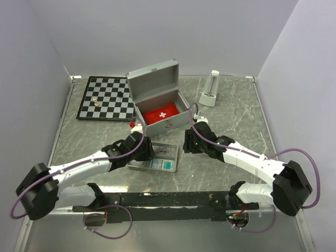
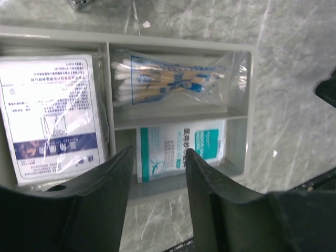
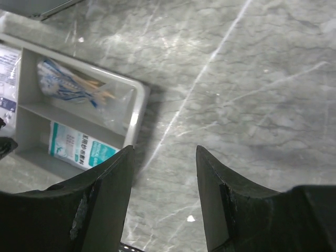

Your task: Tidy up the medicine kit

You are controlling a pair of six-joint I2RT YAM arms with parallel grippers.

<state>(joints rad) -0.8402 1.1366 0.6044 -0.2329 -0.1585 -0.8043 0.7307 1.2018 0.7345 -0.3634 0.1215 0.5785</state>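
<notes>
Left fingers (image 2: 105,194) over grey compartment tray (image 2: 173,46), right fingers (image 3: 105,194) beside it, both part-open, empty; best to grip opposite rims and carry it level to the medicine kit (image 1: 152,80).

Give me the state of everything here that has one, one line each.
Boxy silver aluminium medicine kit: lid open, red pouch inside.
Shallow grey plastic tray: on the table, packets inside.
Left gripper: open, empty, above the tray.
Right gripper: open, empty, over the table.
</notes>
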